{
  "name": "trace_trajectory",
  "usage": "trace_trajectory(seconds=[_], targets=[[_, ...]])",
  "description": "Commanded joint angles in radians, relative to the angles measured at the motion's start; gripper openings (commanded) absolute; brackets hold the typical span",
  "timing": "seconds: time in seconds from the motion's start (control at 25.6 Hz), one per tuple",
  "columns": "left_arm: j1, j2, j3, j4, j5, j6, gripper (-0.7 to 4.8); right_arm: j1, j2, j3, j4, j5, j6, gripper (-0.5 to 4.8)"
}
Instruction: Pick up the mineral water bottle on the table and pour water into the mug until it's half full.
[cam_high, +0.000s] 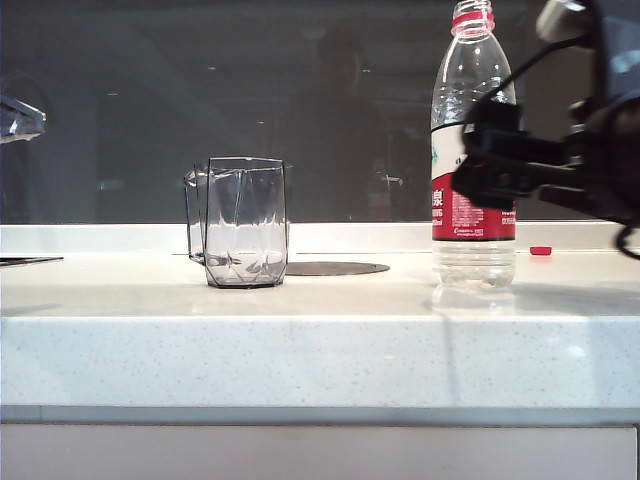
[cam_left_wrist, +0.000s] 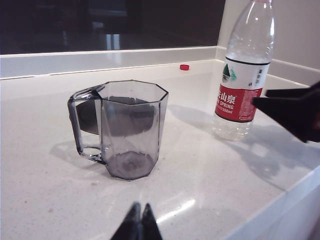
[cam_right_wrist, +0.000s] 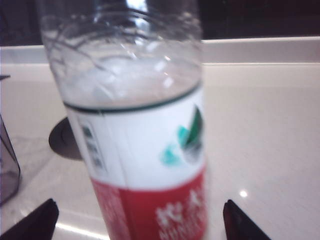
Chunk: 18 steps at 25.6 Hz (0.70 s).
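The mug (cam_high: 245, 222) stands on the table (cam_high: 320, 345) left of centre, the bottle (cam_high: 472, 150) upright at the right. The open right gripper (cam_high: 487, 150) is around the bottle; the closed left gripper (cam_left_wrist: 139, 225) is before the mug.

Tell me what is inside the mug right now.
The mug looks empty: its tinted walls and base show through, with no waterline visible. Its handle sticks out to the left, and a dark disc on the table lies behind it, partly covered.
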Motion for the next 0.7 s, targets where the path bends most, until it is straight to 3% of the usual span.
trace_trajectory(seconds=[0.04, 0.27, 0.7], targets=[[0.0, 0.0, 0.002, 0.008, -0.002, 0.002, -0.04, 0.0, 0.081, 0.036, 0.133, 0.008, 0.0, 4.79], [0.0, 0.0, 0.002, 0.008, -0.002, 0.002, -0.04, 0.0, 0.2, 0.119, 0.167, 0.034, 0.001, 4.79], [0.0, 0.0, 0.002, 0.008, -0.002, 0.002, -0.04, -0.071, 0.22, 0.179, 0.131, 0.016, 0.001, 4.79]])
